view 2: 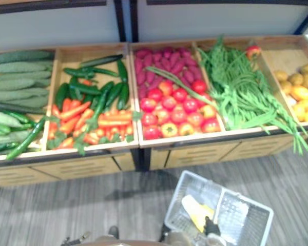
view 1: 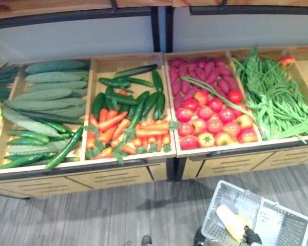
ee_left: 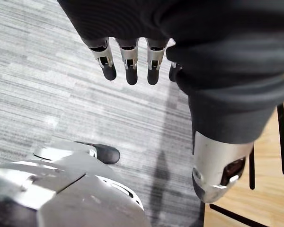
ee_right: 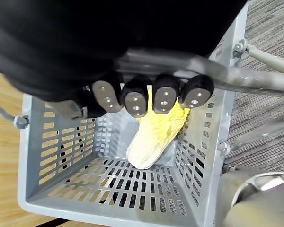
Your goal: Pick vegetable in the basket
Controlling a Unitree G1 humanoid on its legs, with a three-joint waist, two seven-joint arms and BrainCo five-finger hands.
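Note:
A grey plastic basket (view 1: 211, 207) hangs low at the right over the floor, in front of the produce stand. My right hand (ee_right: 146, 97) is shut on its metal handle (ee_right: 241, 76), fingers curled round the bar. A pale yellow leafy vegetable (ee_right: 154, 137) lies inside, leaning against a slatted wall; from above the vegetable (view 1: 231, 218) sits in the basket's left half, just beyond my right hand (view 1: 251, 237). My left hand (ee_left: 128, 59) hangs over the grey floor with straight fingers and holds nothing.
The wooden stand has bins of cucumbers (view 1: 46, 92), green peppers over carrots (view 1: 128, 123), tomatoes (view 1: 210, 120) below purple tubers (view 1: 195, 72), green beans (view 1: 272, 97) and yellow produce (view 2: 297, 92). Grey striped floor (view 1: 118, 215) lies between the stand and me.

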